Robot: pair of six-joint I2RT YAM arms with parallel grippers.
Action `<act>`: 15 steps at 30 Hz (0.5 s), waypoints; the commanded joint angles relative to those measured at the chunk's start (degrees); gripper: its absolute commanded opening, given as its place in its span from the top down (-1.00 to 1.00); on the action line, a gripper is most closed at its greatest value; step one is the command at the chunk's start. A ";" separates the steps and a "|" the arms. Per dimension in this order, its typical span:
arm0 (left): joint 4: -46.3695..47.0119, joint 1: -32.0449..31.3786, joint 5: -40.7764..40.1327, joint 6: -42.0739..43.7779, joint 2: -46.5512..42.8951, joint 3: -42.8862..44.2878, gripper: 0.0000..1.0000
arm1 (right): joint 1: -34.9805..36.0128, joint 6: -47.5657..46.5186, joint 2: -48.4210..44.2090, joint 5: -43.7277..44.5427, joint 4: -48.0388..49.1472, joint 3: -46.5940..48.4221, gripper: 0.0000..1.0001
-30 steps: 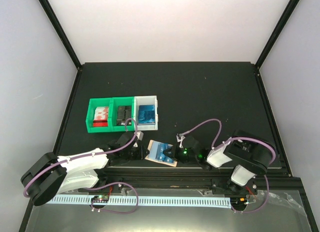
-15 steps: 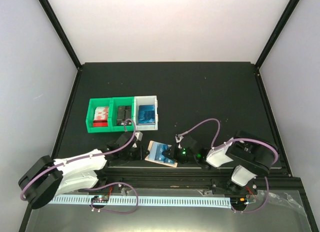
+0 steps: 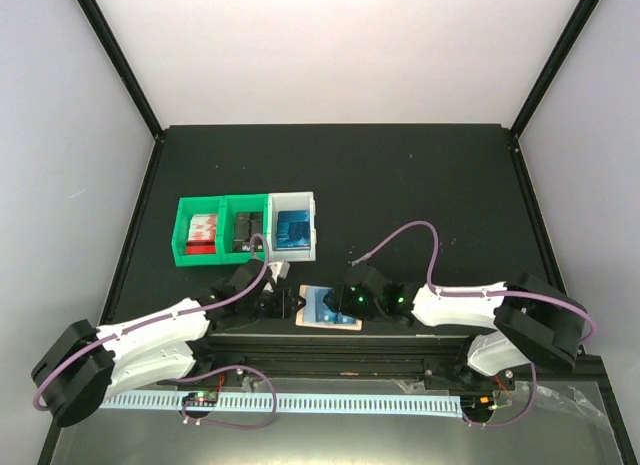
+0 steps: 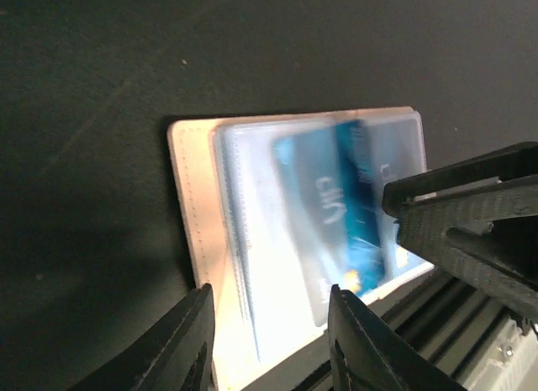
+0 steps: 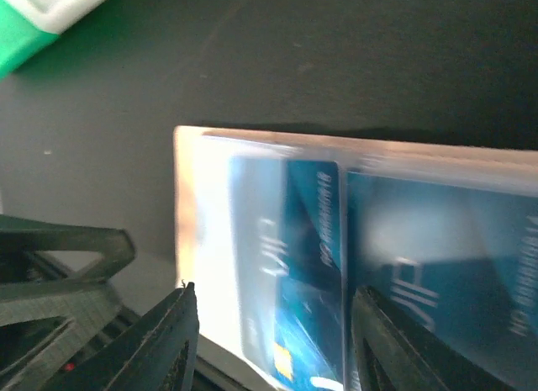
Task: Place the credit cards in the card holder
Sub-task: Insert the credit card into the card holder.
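**Lower centre of the overhead view:** the tan card holder [image 3: 305,317] lies open and flat on the black worktop [image 3: 400,185], right at its near edge, with one of my arms at either side. The left end effector [image 3: 288,305] sits just beside the holder's left edge. The right end effector [image 3: 346,305] is at the holder's right end, so the holder lies between the two.

Through the left wrist camera I see the left end effector's two fingers [image 4: 189,345] standing apart at the bottom of the frame and gripping nothing. The holder's pale inner face and clear sleeves show in the gap. The right wrist camera gives the mirror scene: its fingers [image 5: 172,340] are spread wide and also hold nothing, with the holder lying just beyond them.

Bright blue credit cards [image 4: 336,206] lie overlapping on the holder's inner face, at or in the clear sleeves. The pictures are too blurred for me to tell whether they are fully tucked in. More blue cards sit in the white bin [image 3: 294,197], upper left of centre in the overhead view and well apart from the holder. Two green bins [image 3: 200,256] adjoin it on its left, one holding red and white items and the other dark ones.
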 commanded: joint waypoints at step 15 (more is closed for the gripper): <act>6.96 -0.39 6.45 -2.17 4.68 -1.66 0.32 | 4.18 -4.37 5.36 3.63 -10.00 7.13 -0.02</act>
